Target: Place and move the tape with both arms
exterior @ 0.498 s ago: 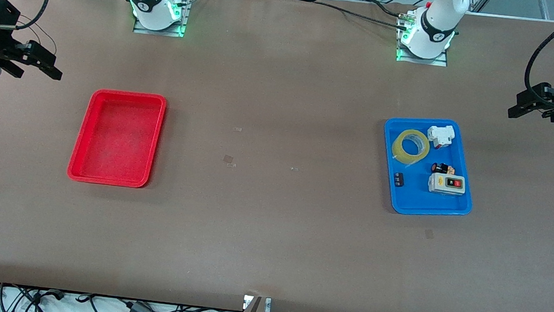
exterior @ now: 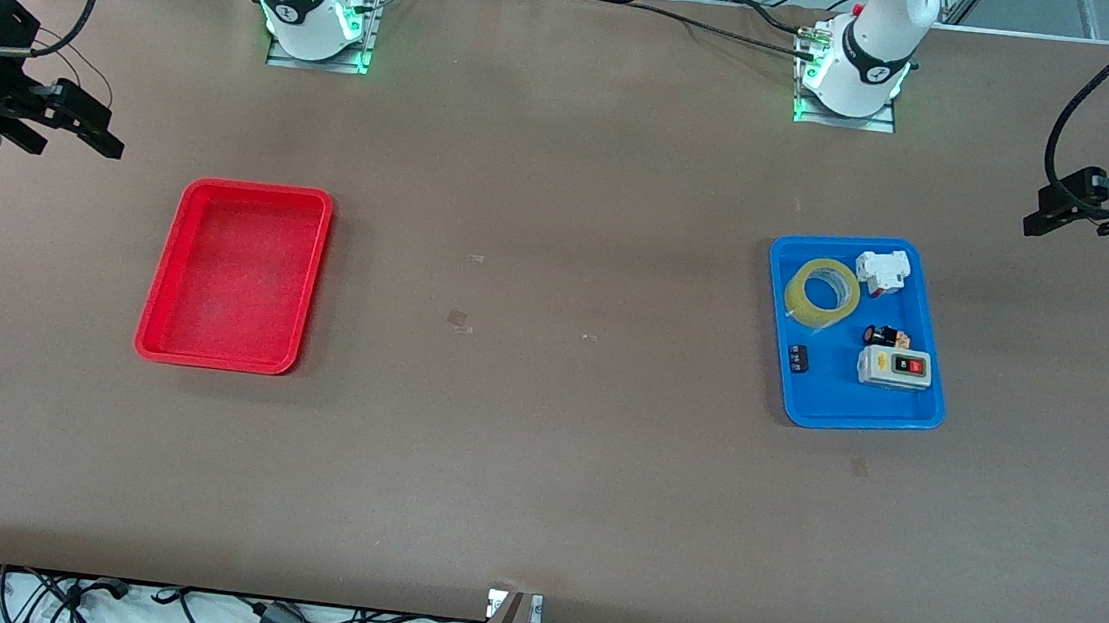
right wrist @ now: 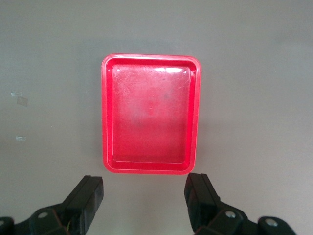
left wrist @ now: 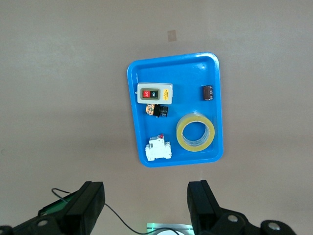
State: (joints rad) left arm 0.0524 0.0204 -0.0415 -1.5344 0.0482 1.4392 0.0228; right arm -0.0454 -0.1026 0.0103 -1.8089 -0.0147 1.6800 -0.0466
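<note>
1. Switch box sits nearest our front camera in the blue tray.
2. Tape lies flat farther back in that tray, beside a white breaker.
3. We hold our left pincer released over bare counter.
4. Our right pincer waits, released, near the red tray.

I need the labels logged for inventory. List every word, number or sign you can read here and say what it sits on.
None can be read.
Switch box in the blue tray: marks on its red and black buttons and a yellow label, too small to read.
White breaker: no print that can be read.
Tape, red tray: no lettering in view.
</note>
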